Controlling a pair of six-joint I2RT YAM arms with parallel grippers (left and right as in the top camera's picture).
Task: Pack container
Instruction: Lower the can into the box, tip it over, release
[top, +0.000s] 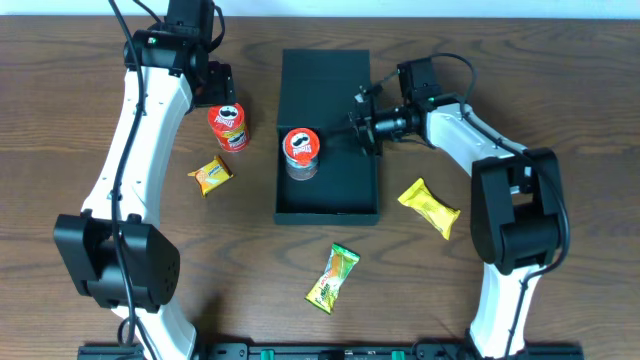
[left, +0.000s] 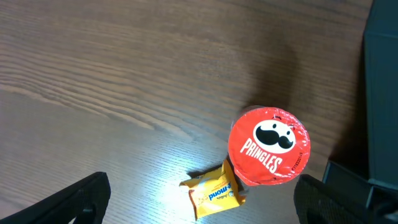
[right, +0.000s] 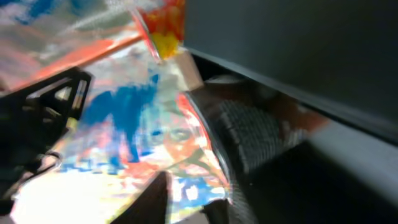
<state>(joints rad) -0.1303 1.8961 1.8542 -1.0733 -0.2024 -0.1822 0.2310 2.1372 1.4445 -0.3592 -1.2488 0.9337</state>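
Shiny packet (right: 137, 143), blurred and close to the lens, sits between the right gripper's (top: 362, 122) jaws, against a ribbed pad (right: 249, 134); whether they grip it cannot be told. A brown wooden table (top: 80, 60) carries everything. The dark container (top: 345, 185) lies open at its centre, with the right gripper at its right wall. The left gripper (top: 212, 85), jaws wide, hovers over a red can (top: 228, 125) left of the container. A grey can (top: 301, 152) with a red lid stands inside the container. On the table lie a yellow packet (top: 430, 205) at right, a green packet (top: 333, 277) in front, and an orange packet (top: 211, 175) near the red can.
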